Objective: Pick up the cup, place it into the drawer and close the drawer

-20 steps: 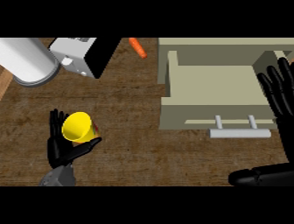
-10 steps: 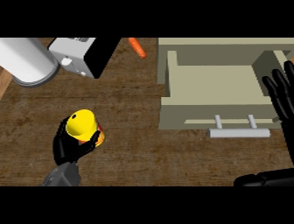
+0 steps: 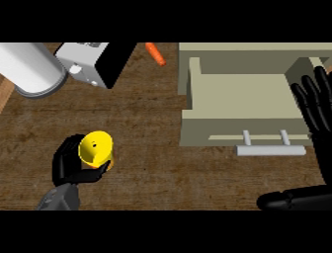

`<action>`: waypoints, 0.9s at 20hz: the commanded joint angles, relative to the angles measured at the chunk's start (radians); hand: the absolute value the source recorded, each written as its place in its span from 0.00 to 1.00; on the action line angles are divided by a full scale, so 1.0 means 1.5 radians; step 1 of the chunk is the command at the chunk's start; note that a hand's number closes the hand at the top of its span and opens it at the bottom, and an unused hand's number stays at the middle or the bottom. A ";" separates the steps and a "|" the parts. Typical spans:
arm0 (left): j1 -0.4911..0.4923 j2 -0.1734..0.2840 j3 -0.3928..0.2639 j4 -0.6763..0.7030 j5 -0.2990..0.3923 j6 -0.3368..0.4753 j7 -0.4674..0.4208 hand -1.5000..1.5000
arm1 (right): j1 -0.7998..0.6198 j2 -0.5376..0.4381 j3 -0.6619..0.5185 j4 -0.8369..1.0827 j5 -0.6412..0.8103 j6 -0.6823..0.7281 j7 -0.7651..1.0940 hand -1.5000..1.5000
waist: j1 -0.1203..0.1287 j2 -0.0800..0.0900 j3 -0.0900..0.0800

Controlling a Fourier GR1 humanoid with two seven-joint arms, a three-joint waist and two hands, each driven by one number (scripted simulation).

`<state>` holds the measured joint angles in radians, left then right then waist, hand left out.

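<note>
Head view: you have one yellow cup point(image 3: 96, 148), tilted with its mouth toward you, gripped in the curled fingers of the left hand point(image 3: 75, 165) over the wooden tabletop point(image 3: 147, 113). One beige drawer point(image 3: 242, 101) stands open, handle point(image 3: 271, 149) forward. Right hand point(image 3: 329, 116) rests beside it, fingers straight. One orange stick point(image 3: 155, 54) and one white cylinder point(image 3: 24, 68) lie beyond.

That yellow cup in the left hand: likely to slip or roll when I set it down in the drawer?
The yellow cup looks rigid and small, probably light for the left hand curled round it. Its round, smooth wall suggests it could roll if laid sideways. It is tilted now, mouth showing, so set it upright in the open drawer to avoid tipping.
</note>
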<state>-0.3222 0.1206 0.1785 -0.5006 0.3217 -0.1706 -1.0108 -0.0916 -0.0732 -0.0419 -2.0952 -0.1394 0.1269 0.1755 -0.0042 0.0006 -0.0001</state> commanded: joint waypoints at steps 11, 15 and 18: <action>-0.024 -0.001 -0.058 -0.174 -0.011 -0.051 0.038 1.00 | -0.009 -0.007 -0.014 0.007 -0.003 0.001 -0.002 0.00 | 0.005 -0.002 0.000; 0.028 -0.001 -0.104 -0.345 -0.011 -0.026 0.157 1.00 | 0.030 -0.007 -0.019 -0.003 -0.016 0.011 -0.004 0.00 | 0.009 -0.004 0.001; 0.062 -0.009 -0.124 -0.473 0.001 -0.004 0.228 1.00 | 0.024 0.003 0.004 -0.018 0.009 -0.005 0.014 0.00 | 0.010 -0.004 0.001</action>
<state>-0.2739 0.1324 0.0405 -1.0103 0.3171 -0.2104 -0.7835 -0.0685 -0.0849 -0.0613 -2.1134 -0.1558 0.1328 0.1967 0.0086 -0.0048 0.0011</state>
